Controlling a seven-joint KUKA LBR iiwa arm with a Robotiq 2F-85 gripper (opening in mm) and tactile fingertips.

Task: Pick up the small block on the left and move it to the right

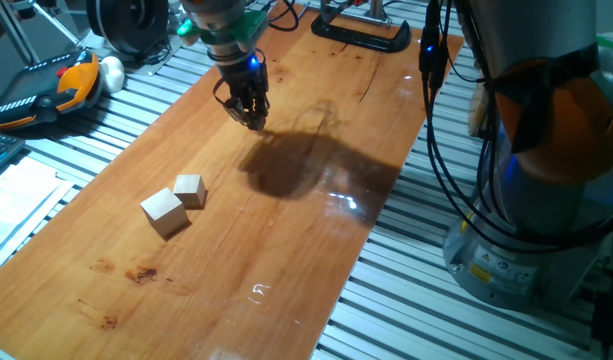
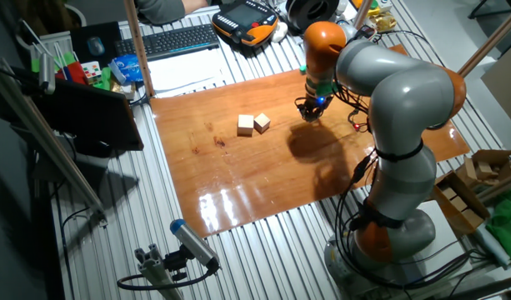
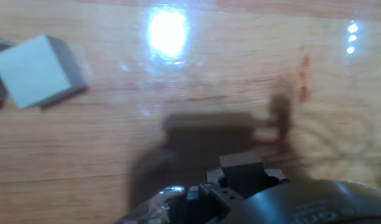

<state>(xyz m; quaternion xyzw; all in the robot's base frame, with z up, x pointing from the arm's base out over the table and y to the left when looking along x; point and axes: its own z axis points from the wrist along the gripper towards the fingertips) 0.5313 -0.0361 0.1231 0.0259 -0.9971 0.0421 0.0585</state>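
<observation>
End effector (image 1: 254, 118) closed, holding a small block, above board (image 1: 286, 250).

A robotics lab: slatted aluminium bench (image 1: 406, 300), teach pendant (image 1: 46, 90), keyboard (image 2: 176, 39).

Two pale wooden cubes (image 1: 177, 202), one wooden board (image 1: 286, 230), one gripper (image 1: 248, 112).

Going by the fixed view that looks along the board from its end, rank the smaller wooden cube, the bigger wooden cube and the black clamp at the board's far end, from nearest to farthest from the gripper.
Measured from the gripper:
1. Smaller cube, on the board, below and left of the gripper.
2. Bigger cube, touching the smaller one on its far side from the gripper.
3. Black clamp, at the board's far end; clearly farther from the gripper than the bigger cube.
</observation>
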